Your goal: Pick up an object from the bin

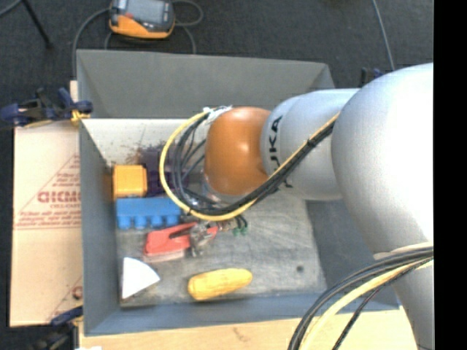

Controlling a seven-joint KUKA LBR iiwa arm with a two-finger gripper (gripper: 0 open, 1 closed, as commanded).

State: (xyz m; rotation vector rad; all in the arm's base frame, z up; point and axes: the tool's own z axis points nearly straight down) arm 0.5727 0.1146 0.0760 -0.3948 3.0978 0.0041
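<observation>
The grey metal bin point(204, 90) holds a few loose things along its left and near sides. The white arm point(350, 144) reaches in from the right, with its rounded orange wrist cover point(235, 150) above the middle of the floor. The gripper point(206, 230) pokes out just below that cover, and the cover and cables hide enough that I cannot tell whether it is open or closed. The nearest thing is a flat red plastic piece point(169, 243), which lies just left of the gripper and slightly nearer the front wall. Its long axis runs roughly left to right, tilting up a little toward the gripper, so its right end points at the tip and seems to meet it. By my reading, any grasp turns on closing across that short width. Just behind it lies a blue studded plastic brick point(148, 211), also lengthwise left to right. A yellow cob-shaped toy point(219, 283) sits well apart, nearer the front.
</observation>
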